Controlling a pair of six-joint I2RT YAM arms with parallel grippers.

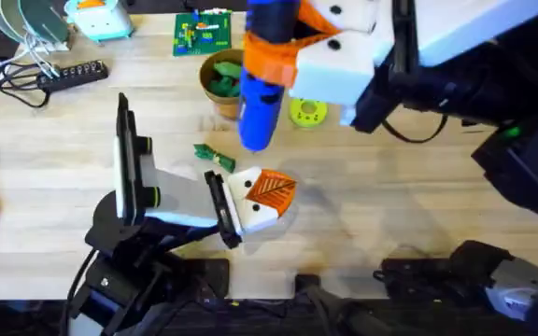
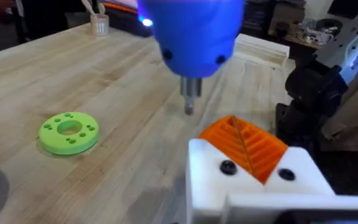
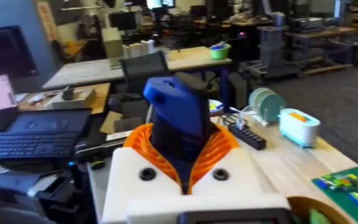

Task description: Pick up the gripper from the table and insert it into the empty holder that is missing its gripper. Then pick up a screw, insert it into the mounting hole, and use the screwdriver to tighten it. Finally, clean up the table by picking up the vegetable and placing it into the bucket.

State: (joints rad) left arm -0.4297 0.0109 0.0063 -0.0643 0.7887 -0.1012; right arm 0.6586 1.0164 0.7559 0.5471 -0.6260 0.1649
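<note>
One screwdriver (image 1: 261,70) upright, tip down, clamped in right end effector (image 1: 311,47)

Light was even and bright over the table (image 1: 390,215), with soft shadows pooling under the left arm (image 1: 148,201). The screwdriver (image 1: 264,75) rose close under the overhead camera, big and blurred. In the right wrist view the far room smeared soft, lamps glaring.

Your right gripper (image 1: 292,56) rises large and blurred under the overhead camera, covering part of the bucket (image 1: 215,89); the screwdriver (image 2: 194,37) is cut off at the left wrist view's edge (only its lower end shows).
</note>
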